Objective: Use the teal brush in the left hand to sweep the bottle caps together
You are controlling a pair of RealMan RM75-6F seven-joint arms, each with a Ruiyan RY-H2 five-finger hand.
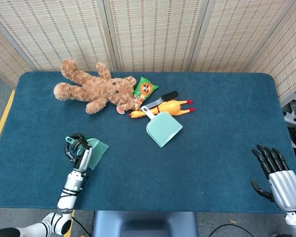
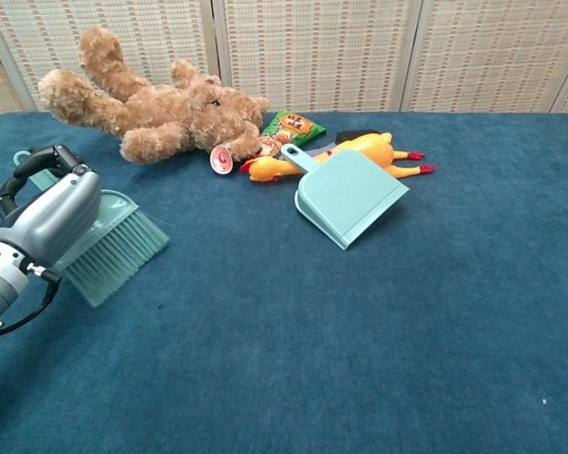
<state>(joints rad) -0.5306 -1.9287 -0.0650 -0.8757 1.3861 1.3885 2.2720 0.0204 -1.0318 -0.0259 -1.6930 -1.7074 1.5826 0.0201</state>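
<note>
My left hand [image 1: 79,151] [image 2: 47,215] grips the teal brush [image 1: 96,149] [image 2: 113,248] at the table's front left, bristles pointing right and down onto the blue cloth. Of the bottle caps only the green one's edge shows, in the head view; the spot where they lay is mostly covered by the hand and brush. The brush's handle end [image 1: 69,139] sticks out past the fingers. My right hand [image 1: 277,174] hovers at the front right corner, fingers spread, holding nothing.
A brown teddy bear [image 1: 93,88] lies at the back left. Beside it are a green snack packet [image 1: 146,89], a yellow rubber chicken [image 1: 166,107], a black-handled tool [image 1: 163,98] and a teal dustpan [image 1: 164,128]. The table's left edge [image 1: 4,118] is near the left hand.
</note>
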